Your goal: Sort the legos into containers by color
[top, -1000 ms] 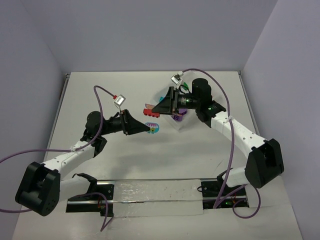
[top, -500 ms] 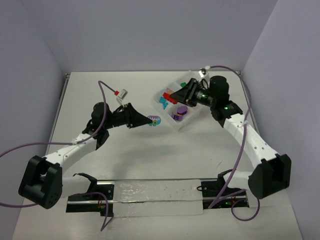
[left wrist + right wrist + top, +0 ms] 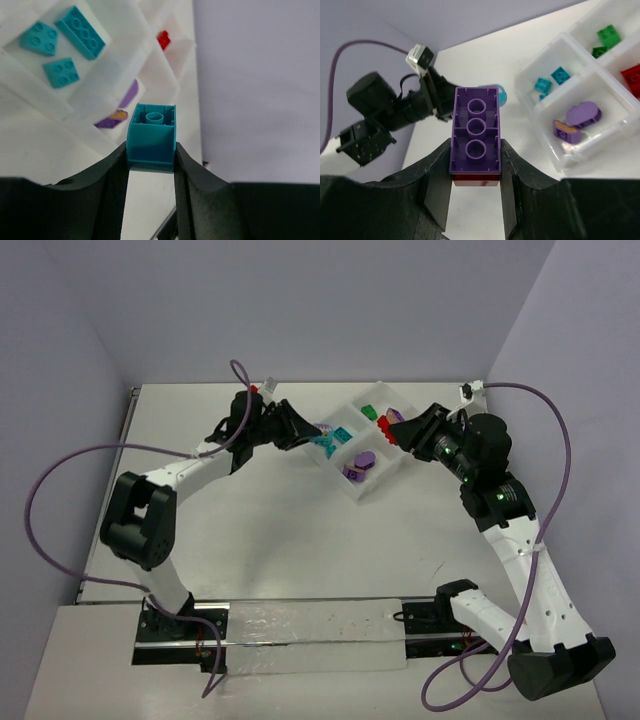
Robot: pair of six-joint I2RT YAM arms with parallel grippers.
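white arms [image 3: 180,472], black joints [image 3: 137,522] (purple cables [image 3: 100,448])

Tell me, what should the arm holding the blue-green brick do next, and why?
Probably carry it a little further, over the teal compartment, and let go. The left gripper is shut on a teal brick, and that compartment just ahead already holds three teal bricks. In the wrist view the held brick seems not quite above it yet.
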